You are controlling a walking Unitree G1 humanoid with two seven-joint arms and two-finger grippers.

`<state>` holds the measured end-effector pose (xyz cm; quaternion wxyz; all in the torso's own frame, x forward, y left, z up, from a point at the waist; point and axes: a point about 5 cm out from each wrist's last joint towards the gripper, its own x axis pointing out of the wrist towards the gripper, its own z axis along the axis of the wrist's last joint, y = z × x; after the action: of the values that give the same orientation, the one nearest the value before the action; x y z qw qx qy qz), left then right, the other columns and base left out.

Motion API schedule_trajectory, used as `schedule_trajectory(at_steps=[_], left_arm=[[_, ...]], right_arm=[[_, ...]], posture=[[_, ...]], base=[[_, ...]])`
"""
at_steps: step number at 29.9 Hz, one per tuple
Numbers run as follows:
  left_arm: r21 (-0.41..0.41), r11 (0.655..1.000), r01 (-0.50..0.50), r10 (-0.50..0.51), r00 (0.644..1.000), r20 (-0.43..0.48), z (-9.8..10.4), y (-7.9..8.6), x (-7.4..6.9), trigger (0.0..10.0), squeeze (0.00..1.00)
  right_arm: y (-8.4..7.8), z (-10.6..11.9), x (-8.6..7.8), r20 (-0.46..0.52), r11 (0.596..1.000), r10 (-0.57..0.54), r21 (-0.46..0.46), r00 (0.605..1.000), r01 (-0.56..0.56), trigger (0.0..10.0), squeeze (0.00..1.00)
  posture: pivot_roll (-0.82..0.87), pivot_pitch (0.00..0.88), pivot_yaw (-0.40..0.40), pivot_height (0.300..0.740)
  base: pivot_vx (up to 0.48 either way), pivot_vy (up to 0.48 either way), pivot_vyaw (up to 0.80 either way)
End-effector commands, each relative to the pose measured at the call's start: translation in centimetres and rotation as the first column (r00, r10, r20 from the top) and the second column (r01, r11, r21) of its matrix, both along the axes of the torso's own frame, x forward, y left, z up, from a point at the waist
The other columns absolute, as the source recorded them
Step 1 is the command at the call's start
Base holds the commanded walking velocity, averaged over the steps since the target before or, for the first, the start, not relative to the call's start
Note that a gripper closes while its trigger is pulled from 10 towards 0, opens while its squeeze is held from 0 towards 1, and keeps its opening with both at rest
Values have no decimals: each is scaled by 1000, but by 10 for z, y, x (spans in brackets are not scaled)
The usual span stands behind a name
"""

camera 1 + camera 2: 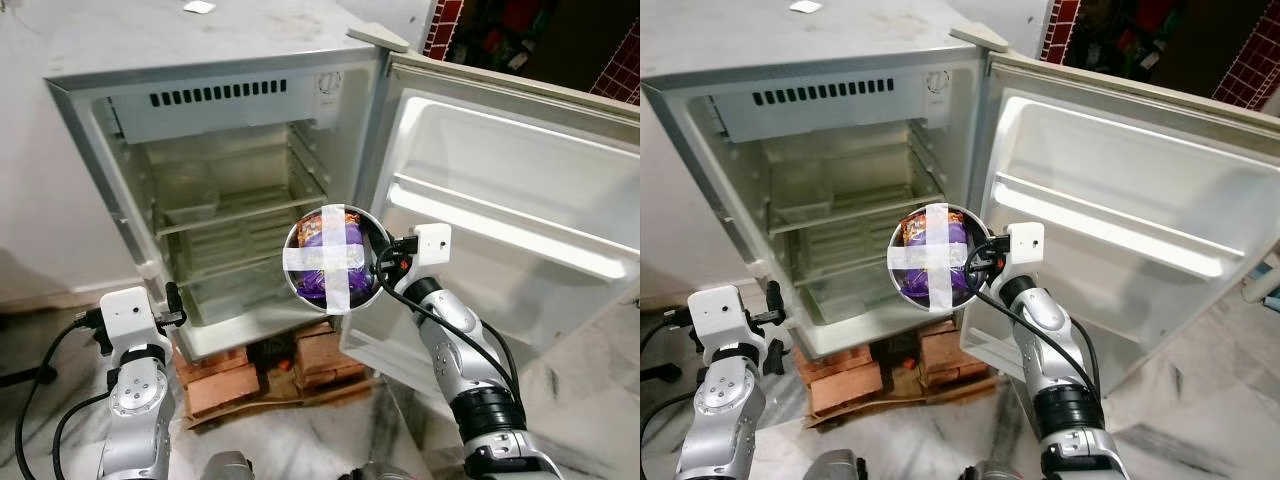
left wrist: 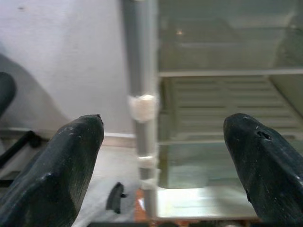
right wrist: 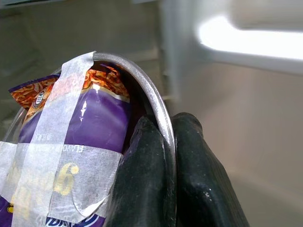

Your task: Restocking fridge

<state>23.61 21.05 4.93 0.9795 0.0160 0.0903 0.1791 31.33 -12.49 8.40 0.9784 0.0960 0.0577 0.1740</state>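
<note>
Right gripper (image 3: 165, 156): clamped on the rim of a round metal bowl (image 1: 372, 248), one black finger inside the rim and one outside, as the right wrist view shows.
Bowl position: held up on edge in front of the open fridge (image 1: 230, 190), at about the level of the lower shelf, near the hinge side, its open face turned toward the head camera.
Bowl contents: a purple snack packet (image 1: 318, 268) with orange printing, kept in place by two strips of pale tape (image 1: 336, 257) crossed over the bowl's mouth.
Left gripper (image 2: 165, 156): released, fingers spread wide apart, nothing between them; it sits low at the fridge's left front corner and points at the cabinet's edge and lower shelves.
Fridge body: small single-door unit, interior lit, a vented panel across the top of the compartment, a clear shelf (image 1: 235, 205) at mid height and a wire shelf below it. Shelves carry no visible goods.
Fridge door (image 1: 500, 200): swung fully open to the robot's right, with white inner door racks.
Fridge support: cabinet stands on stacked reddish bricks (image 1: 230, 375) over a pale marble floor (image 1: 300, 440).
Fridge top: a small white object (image 1: 199, 7) lies near the back; its nature cannot be told.
Cabling: black cables run along both silver arms.
</note>
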Motion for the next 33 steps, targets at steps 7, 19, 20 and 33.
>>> schedule_trajectory(at_steps=[7,19,20,33], left_arm=[[-9,1000,-2,2,1000,-1,1,-2,3,10000,0],[-6,1000,-12,12,1000,-28,-1,-2,3,10000,0],[-5,1000,-11,10,999,-30,-1,-2,4,10000,0],[16,1000,22,-22,1000,2,4,-2,8,10000,0]], right_arm=[[-2,6,3,25,1000,5,5,1000,-5,10000,0],[-1,5,4,17,1000,16,15,1000,-16,10000,0],[-1,5,4,17,1000,15,15,1000,-16,10000,0],[-2,7,6,33,1000,10,13,999,-11,10000,0]], posture=[[83,0,-78,740],[88,0,-74,740],[88,0,-74,740],[88,0,-69,740]], base=[[0,0,0],[0,400,0],[0,480,0],[0,198,0]])
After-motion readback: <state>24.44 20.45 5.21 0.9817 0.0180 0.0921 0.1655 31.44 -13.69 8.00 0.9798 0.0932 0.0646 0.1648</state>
